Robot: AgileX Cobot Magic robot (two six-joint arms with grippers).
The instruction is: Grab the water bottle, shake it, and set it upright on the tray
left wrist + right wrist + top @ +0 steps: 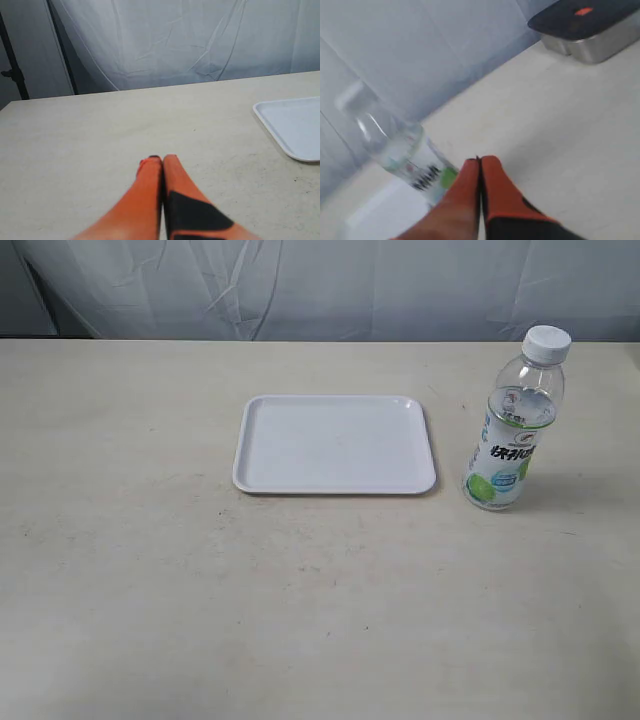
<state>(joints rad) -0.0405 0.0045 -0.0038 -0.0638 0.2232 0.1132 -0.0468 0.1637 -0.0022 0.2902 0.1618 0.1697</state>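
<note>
The water bottle (pixel 510 430), clear with a white cap and a label with green circles, stands upright on the table just right of the tray (pixel 335 443). The white tray lies flat mid-table with nothing on it. Neither gripper shows in the exterior view. In the left wrist view my left gripper (pixel 162 159) is shut, its orange fingers pressed together over bare table, with a corner of the tray (pixel 292 125) off to one side. In the right wrist view my right gripper (pixel 479 160) is shut and holds nothing; the bottle (pixel 400 147) stands a short way beyond its tips, blurred.
A metal container with a dark lid (pixel 585 30) sits on the table at the far side in the right wrist view. A pale draped cloth (pixel 320 285) backs the table's rear edge. A dark stand pole (pixel 12 65) rises behind the table.
</note>
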